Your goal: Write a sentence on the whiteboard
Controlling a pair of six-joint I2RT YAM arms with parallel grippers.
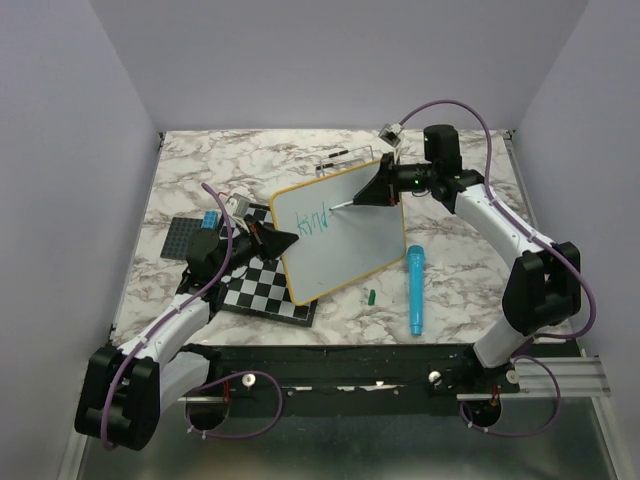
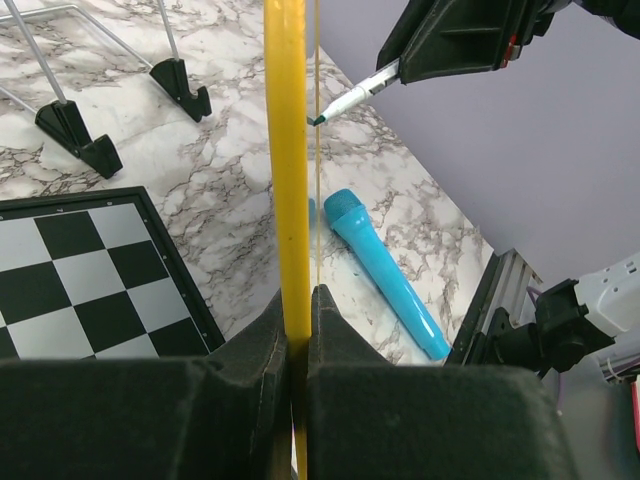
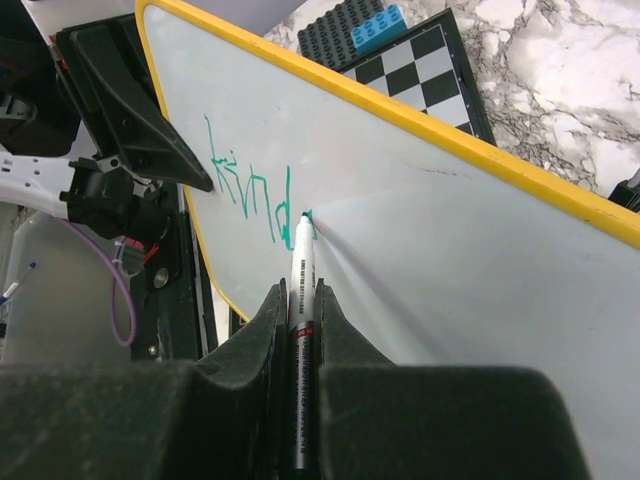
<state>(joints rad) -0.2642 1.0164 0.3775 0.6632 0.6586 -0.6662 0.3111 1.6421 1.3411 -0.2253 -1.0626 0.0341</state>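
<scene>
1. Right gripper (image 3: 302,300) was clamped tight on a white marker (image 3: 303,262), barrel squeezed between both fingers, green tip pressed onto the whiteboard (image 3: 470,270)
2. Left gripper (image 2: 300,305) was pinched shut on the whiteboard's yellow frame at its left edge, holding the board tilted above the marble table (image 1: 190,160)
3. Green lettering (image 3: 245,185) on the board's upper part read "kind", and the marker tip touched just past the last letter
4. In the top view the whiteboard's lower corner overlapped a black-and-white checkered board (image 1: 262,290); whether the two touched, I could not tell
5. Turquoise toy microphone (image 1: 414,290) lay flat to the right of the whiteboard, with a small green cap (image 1: 369,296) between them
6. Dark brick baseplate (image 1: 185,238) sat beside the checkered board's far left corner
</scene>
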